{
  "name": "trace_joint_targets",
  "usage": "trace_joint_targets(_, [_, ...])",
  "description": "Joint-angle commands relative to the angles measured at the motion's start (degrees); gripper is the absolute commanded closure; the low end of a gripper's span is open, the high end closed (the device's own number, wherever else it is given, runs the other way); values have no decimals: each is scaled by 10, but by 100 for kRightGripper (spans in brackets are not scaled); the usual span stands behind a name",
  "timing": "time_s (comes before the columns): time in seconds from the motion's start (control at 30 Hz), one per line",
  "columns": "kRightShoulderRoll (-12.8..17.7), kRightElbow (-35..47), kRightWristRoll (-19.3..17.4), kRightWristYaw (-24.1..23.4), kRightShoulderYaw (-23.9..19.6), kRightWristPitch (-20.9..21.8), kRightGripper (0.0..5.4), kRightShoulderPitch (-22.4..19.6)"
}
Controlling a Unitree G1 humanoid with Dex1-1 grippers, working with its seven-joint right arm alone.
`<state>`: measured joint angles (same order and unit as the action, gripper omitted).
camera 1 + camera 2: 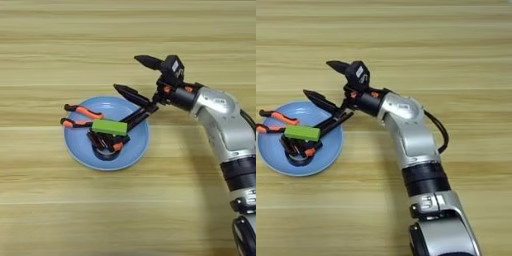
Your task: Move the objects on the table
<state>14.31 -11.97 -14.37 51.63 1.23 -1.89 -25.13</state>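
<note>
Objects piled on the blue plate point(80, 152), with the right gripper point(131, 74) spread wide and empty above its far-right rim.

Left eye view showed the green block point(109, 127) resting across the black clamp point(106, 145), with the pliers point(80, 116) overhanging the plate's left rim on the table point(50, 210). Right eye view showed the silver forearm point(406, 130) reaching in from the lower right; a clean grasp probably called for straddling the block squarely before closing, without nudging the clamp underneath.

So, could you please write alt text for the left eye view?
A round light-blue plate on the wooden table holds a green block lying across orange-handled pliers and a black clamp. The right gripper, fingers spread open, hovers at the plate's upper right rim.
</note>
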Motion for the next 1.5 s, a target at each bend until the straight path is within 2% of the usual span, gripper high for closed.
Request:
trace_joint_targets(0.03, [-13,2,-18,-52,-38,38,5,-48])
trace_joint_targets(0.13, [-25,-15,-18,-85,-56,55,5,-63])
trace_joint_targets(0.27, [-41,-43,-6,-151,-83,100,5,-86])
trace_joint_targets(0.47, [-57,-75,2,-200,-97,175,5,-94])
trace_joint_targets(0.57, [-49,-64,-14,-175,-89,175,5,-84])
trace_joint_targets(0.77, [-16,-19,-72,-97,-91,131,5,-58])
trace_joint_targets(0.93, [-4,20,-115,-48,-90,106,5,-33])
trace_joint_targets(1.07, [5,41,-104,-30,-65,73,5,-9])
trace_joint_targets(1.17, [29,45,-70,-7,-27,42,5,4])
trace_joint_targets(1.23, [33,38,-52,0,-16,49,5,6])
trace_joint_targets(1.3, [33,30,-52,18,-11,61,5,11])
trace_joint_targets(1.37, [36,20,-52,43,0,55,5,16])
trace_joint_targets(1.5, [46,-10,-28,70,23,51,5,20])
